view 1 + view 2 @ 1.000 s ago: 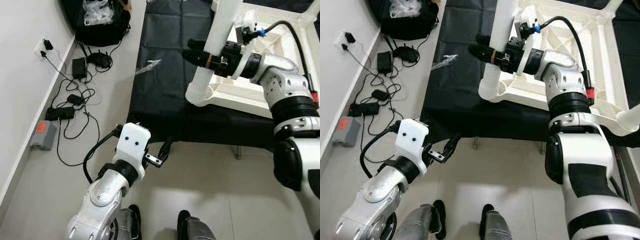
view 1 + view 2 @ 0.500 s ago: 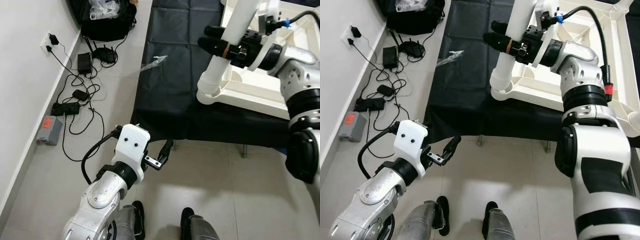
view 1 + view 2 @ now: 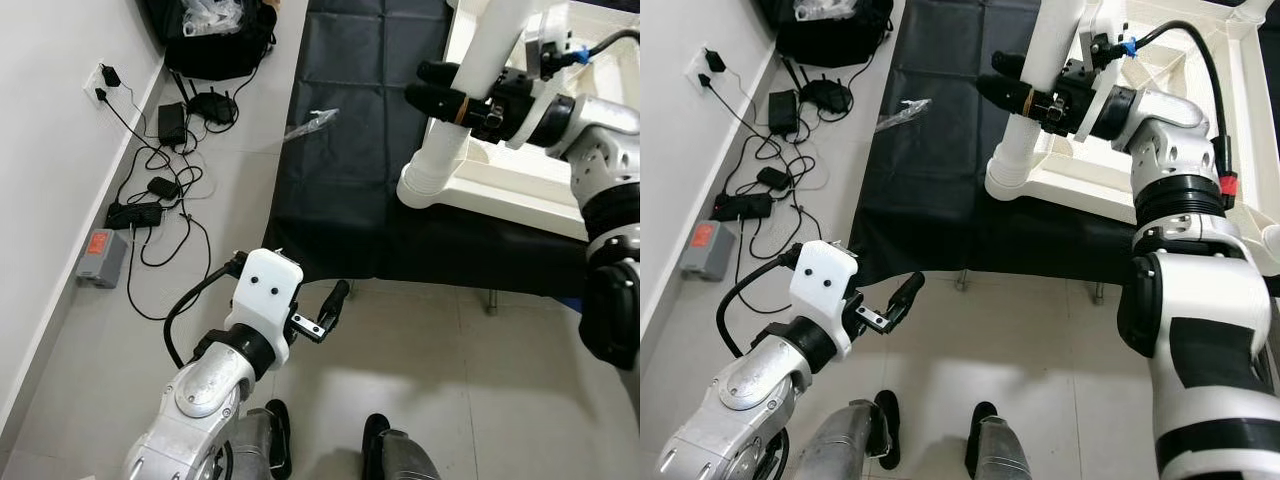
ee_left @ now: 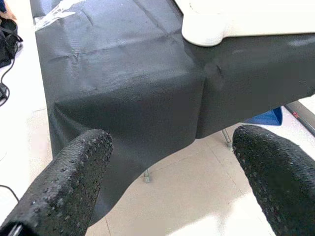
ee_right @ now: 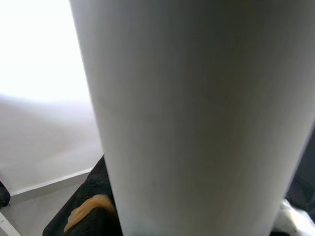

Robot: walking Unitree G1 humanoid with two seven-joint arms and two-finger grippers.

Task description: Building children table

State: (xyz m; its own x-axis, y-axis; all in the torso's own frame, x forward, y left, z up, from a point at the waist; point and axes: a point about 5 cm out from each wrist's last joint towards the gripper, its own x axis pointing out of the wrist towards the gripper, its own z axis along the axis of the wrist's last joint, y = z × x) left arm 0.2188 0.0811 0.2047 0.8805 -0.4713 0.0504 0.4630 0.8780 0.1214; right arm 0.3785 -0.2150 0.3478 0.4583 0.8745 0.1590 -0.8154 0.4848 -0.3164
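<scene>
A white children's table top [image 3: 520,185] lies upside down on a black-covered platform [image 3: 340,190]. A white round table leg [image 3: 465,110] stands upright in its near-left corner socket. My right gripper [image 3: 445,92] is shut around the middle of this leg; the leg's white surface [image 5: 197,118] is right up against the right wrist camera. My left gripper [image 3: 325,312] hangs low in front of the platform's near-left corner, open, with nothing between its fingers [image 4: 69,182].
Cables, power adapters and a router [image 3: 205,105] lie on the floor by the left wall. A black bag [image 3: 215,40] sits at the top left. A clear plastic wrapper [image 3: 310,125] lies on the black cloth. My feet [image 3: 390,455] stand on the tiled floor.
The whole picture has shifted a little as the camera moved. My right gripper stays clamped on the upright leg; the left arm has not moved.
</scene>
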